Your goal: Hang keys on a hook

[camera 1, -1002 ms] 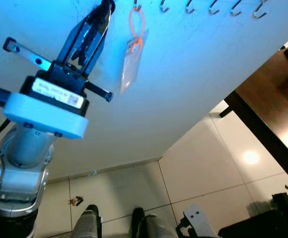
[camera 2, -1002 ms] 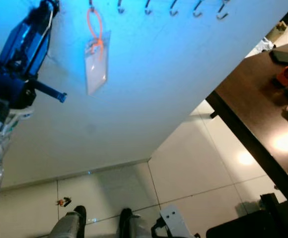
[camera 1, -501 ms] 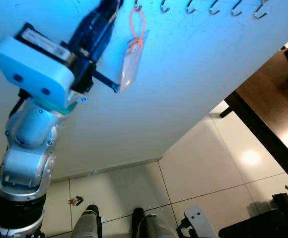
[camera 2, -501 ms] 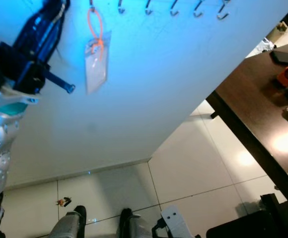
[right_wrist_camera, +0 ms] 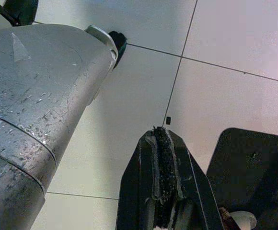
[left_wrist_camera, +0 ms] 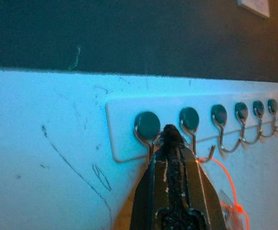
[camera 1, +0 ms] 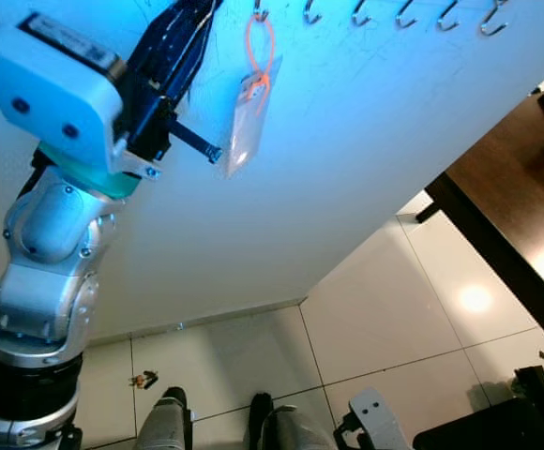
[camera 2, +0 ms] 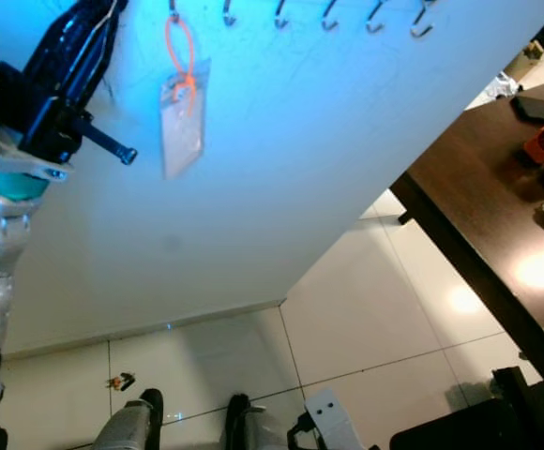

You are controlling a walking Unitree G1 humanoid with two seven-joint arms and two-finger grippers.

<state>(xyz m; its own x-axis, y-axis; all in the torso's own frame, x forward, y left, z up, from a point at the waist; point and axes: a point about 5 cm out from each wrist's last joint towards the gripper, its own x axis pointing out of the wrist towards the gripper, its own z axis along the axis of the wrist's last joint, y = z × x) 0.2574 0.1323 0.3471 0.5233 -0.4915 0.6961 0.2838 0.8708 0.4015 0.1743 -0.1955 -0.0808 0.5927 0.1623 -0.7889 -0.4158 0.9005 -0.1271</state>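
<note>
1. Overhead, a white wall (camera 1: 366,150) carries a hook rack (left_wrist_camera: 129,124) with a row of metal hooks.
2. The left gripper (left_wrist_camera: 170,136) is raised to the rack, fingers pressed together, tip just below the first 2 hooks.
3. The keys' clear tag (camera 1: 246,127) hangs by an orange loop (camera 1: 258,42) from the second hook (left_wrist_camera: 196,139).
4. The right gripper (right_wrist_camera: 164,139) hangs closed above the floor tiles (right_wrist_camera: 235,62).

Hook rack (left_wrist_camera: 196,125) on wall; orange-looped clear tag (camera 1: 250,103) hangs (second hook).
</note>
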